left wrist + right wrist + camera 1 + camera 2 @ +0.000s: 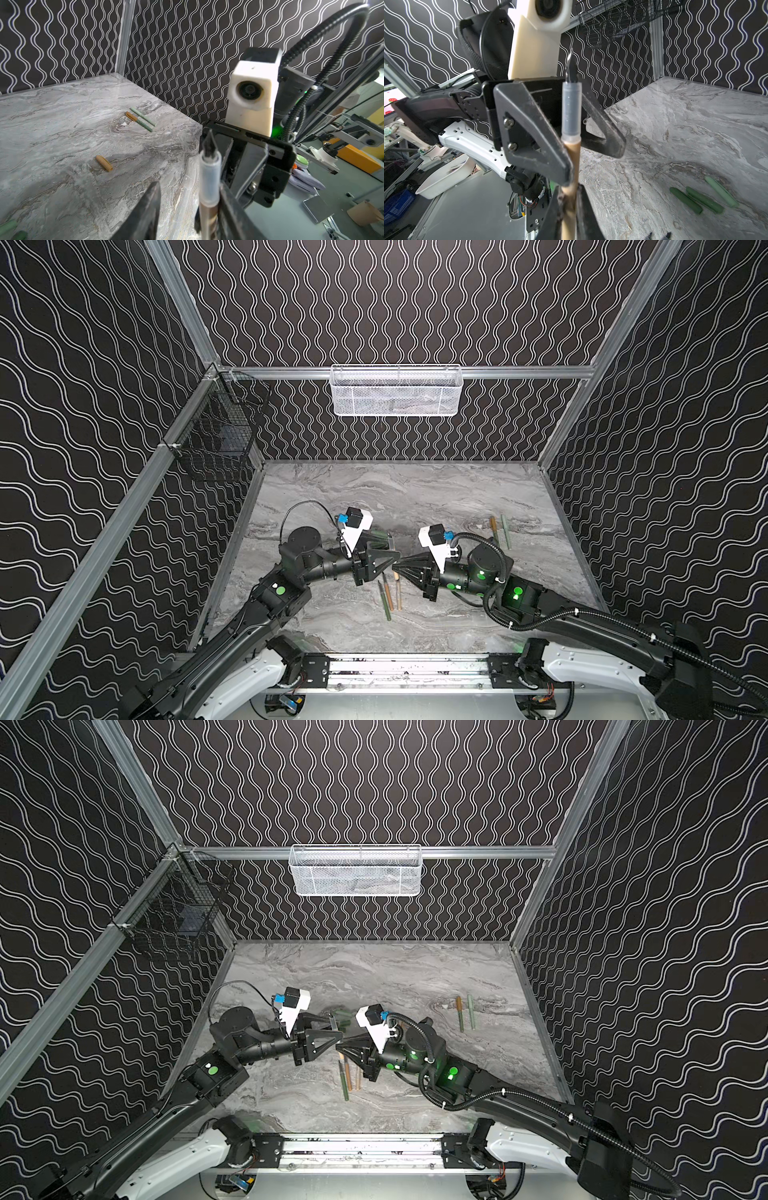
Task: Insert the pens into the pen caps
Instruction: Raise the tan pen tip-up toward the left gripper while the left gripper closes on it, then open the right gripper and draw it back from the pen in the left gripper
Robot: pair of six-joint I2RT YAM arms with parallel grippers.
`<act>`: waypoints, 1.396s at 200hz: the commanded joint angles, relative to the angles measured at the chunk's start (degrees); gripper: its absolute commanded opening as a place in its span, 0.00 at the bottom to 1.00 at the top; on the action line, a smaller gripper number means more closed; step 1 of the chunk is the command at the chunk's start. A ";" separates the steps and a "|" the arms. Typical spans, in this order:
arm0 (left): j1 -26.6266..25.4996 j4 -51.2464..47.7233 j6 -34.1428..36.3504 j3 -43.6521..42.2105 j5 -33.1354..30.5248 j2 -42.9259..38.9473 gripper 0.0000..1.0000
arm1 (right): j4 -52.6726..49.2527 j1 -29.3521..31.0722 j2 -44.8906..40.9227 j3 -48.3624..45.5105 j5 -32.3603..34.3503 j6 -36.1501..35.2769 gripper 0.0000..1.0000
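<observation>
Grey marble counter (415,497), near edge first: three loose pens (389,597) side by side, dark green, orange and tan, uncapped, just below the meeting grippers.

Above them, mid-counter: right gripper (569,195) clamped tight on the barrel of a tan pen with a clear grip section and dark nib (571,149), nib end jutting out past the fingertips. Around that same tan pen: left gripper (188,191), partway open, one finger (230,207) against the barrel, a visible gap on the opposite side. Reads as a handover or regrasp; no cap in either grip.

Further back, behind the left gripper: three short green caps (704,199), two dark and one pale, lying close together. Apart from them, a tan cap (104,163) alone.

Toward the far right corner: two pens already capped (500,531), parallel, nearly touching.

Next, probably: close fully on the barrel, let go with the right, fetch the tan cap and line it up squarely with the nib. Little room for tilt there.
</observation>
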 commanded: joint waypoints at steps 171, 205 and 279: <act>-0.66 6.58 -0.02 -0.71 5.85 0.83 0.07 | 9.36 0.05 0.05 -0.44 -3.91 -1.68 0.08; -0.58 6.08 0.77 -0.38 4.80 0.64 0.00 | 7.30 0.05 0.56 0.02 -2.77 -1.04 0.18; -0.55 -15.03 9.65 8.00 -7.12 1.72 0.00 | -11.23 -0.59 -0.42 2.05 12.18 -0.89 0.75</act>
